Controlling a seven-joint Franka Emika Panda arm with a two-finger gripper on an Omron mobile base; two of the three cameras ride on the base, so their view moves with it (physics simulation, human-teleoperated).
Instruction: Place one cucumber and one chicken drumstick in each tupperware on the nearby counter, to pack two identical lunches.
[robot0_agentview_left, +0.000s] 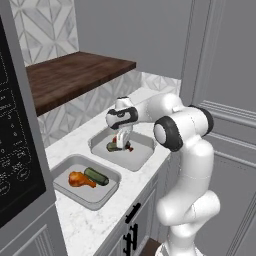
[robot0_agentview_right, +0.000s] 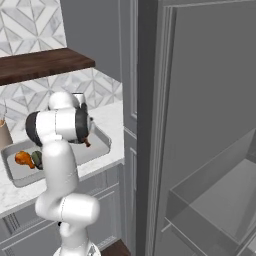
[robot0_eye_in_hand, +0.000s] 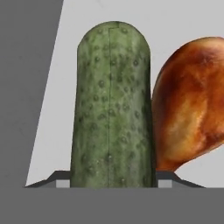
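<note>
Two grey tupperware trays sit on the white counter (robot0_agentview_left: 100, 220). The near tupperware (robot0_agentview_left: 67, 187) (robot0_agentview_right: 20, 175) holds a chicken drumstick (robot0_agentview_left: 80, 179) (robot0_agentview_right: 23, 158) and a cucumber (robot0_agentview_left: 96, 176) (robot0_agentview_right: 37, 159) side by side. My gripper (robot0_agentview_left: 121, 142) reaches down into the far tupperware (robot0_agentview_left: 141, 162) (robot0_agentview_right: 100, 145). In the hand view the gripper (robot0_eye_in_hand: 111, 179) is shut on a second cucumber (robot0_eye_in_hand: 111, 105) (robot0_agentview_left: 113, 147), which fills the gap between the fingertips (robot0_eye_in_hand: 59, 178). A second drumstick (robot0_eye_in_hand: 190, 105) (robot0_agentview_left: 128, 146) lies right beside it, touching its side.
A dark brown wooden shelf (robot0_agentview_left: 75, 75) hangs over the counter's back left. A black appliance panel (robot0_agentview_left: 15, 150) stands at the near left. Tall grey cabinet fronts (robot0_agentview_left: 225, 75) rise on the right, one standing open (robot0_agentview_right: 210, 150). Black handles (robot0_agentview_left: 131, 232) mark the cabinets below.
</note>
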